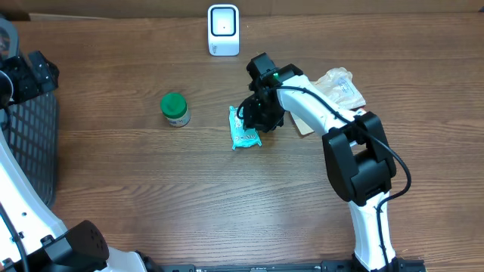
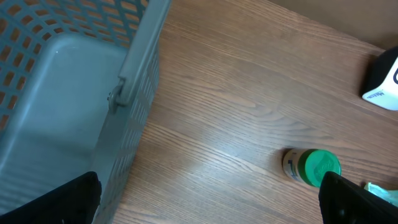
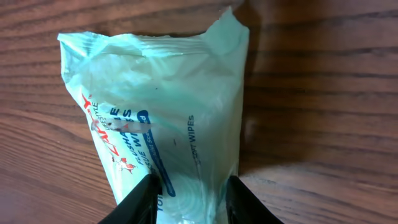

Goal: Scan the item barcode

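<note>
Overhead view: wipes pack (image 1: pixel 243 128) flat on the surface (image 1: pixel 151 189), near the scanner (image 1: pixel 223 30), on its robot side and slightly right, not yet lifted toward the window. Right wrist view: right claw (image 3: pixel 194 200) closing over the pack's middle, probably to grip it for turning toward the scanner. Left claw (image 2: pixel 205 199) spread wide and empty, well left of the scanner by the basket (image 2: pixel 140 74), apparently parked clear of the work.
</note>
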Robot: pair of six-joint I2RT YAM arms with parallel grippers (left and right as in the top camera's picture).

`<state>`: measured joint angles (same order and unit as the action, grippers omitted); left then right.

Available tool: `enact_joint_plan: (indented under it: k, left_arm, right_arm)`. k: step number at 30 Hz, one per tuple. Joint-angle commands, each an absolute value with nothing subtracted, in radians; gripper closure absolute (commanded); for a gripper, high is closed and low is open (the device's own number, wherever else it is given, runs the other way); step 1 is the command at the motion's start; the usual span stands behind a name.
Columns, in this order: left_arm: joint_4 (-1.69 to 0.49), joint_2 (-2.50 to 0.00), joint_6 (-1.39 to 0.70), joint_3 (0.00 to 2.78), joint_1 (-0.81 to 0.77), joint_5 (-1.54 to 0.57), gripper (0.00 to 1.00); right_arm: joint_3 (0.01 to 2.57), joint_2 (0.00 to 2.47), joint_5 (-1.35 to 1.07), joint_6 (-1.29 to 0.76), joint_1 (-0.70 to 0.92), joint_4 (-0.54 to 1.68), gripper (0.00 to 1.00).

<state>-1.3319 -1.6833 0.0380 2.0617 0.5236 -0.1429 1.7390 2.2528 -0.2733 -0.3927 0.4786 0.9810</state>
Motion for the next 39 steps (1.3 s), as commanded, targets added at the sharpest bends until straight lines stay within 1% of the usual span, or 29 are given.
enact_joint_plan:
  k: [1,3,4,5,10,13,16,17,20,22,25,27,29,30,31,32,33,35,39]
  left_arm:
    - [-1.331,-1.68,0.064,2.07,0.522,-0.15,0.0]
    - [-1.331,-1.68,0.064,2.07,0.522,-0.15,0.0]
    - [-1.331,-1.68,0.064,2.07,0.522,-0.15,0.0]
    - [-1.331,-1.68,0.064,2.07,0.522,-0.15,0.0]
    - [-1.331,-1.68,0.064,2.07,0.522,-0.15,0.0]
    - [-1.331,-1.68,0.064,2.07,0.522,-0.15,0.0]
    - [-1.331,-1.68,0.064,2.07,0.522,-0.15,0.0]
    - [-1.331,-1.68,0.064,2.07,0.522,-0.15,0.0]
    - [-1.331,-1.68,0.064,2.07,0.522,-0.15,0.0]
    - [-1.331,-1.68,0.064,2.07,0.522,-0.15,0.0]
    - [-1.331,-1.68,0.064,2.07,0.522,-0.15,0.0]
    - [-1.331,-1.68,0.064,2.07,0.522,-0.15,0.0]
    - [-1.331,-1.68,0.064,2.07,0.522,-0.15,0.0]
    - [-1.331,-1.68,0.064,2.07,0.522,-0.15,0.0]
    - [-1.331,-1.68,0.064,2.07,0.522,-0.15,0.0]
    - [-1.331,-1.68,0.064,2.07,0.522,-0.15,0.0]
    - [-1.331,-1.68,0.064,2.07,0.522,-0.15,0.0]
    - [-1.331,-1.68,0.064,2.07,0.522,-0.15,0.0]
    - [-1.331,-1.68,0.064,2.07,0.521,-0.15,0.0]
  right_arm:
    - [1.723,2.292,-0.294,-0.396,0.469,0.974,0.75]
    - [1.723,2.292,-0.299,-0.396,0.468,0.974,0.83]
    - [1.724,2.292,-0.299,-0.396,0.467,0.973,0.92]
    - [1.725,2.292,-0.302,-0.396,0.466,0.973,0.96]
    - [1.757,2.285,-0.302,-0.395,0.463,1.005,0.96]
    - [1.823,2.255,-0.207,-0.396,0.466,1.067,0.96]
    - [1.919,2.221,-0.063,-0.409,0.486,1.172,0.96]
    - [1.986,2.21,0.051,-0.454,0.504,1.253,0.96]
    - [2.107,2.21,0.283,-0.526,0.551,1.421,0.96]
    - [2.131,2.211,0.455,-0.555,0.596,1.524,0.96]
    - [2.131,2.244,0.638,-0.603,0.653,1.65,0.96]
    - [2.131,2.277,0.654,-0.604,0.678,1.682,0.96]
    - [2.131,2.304,0.528,-0.582,0.701,1.623,0.96]
    - [2.129,2.308,0.484,-0.555,0.707,1.586,0.93]
    - [2.128,2.308,0.421,-0.492,0.715,1.515,0.77]
    - [2.128,2.308,0.39,-0.44,0.725,1.452,0.64]
    - [2.127,2.308,0.387,-0.407,0.736,1.401,0.54]
    - [2.127,2.314,0.391,-0.387,0.758,1.34,0.46]
    - [2.127,2.37,0.402,-0.387,0.782,1.333,0.45]
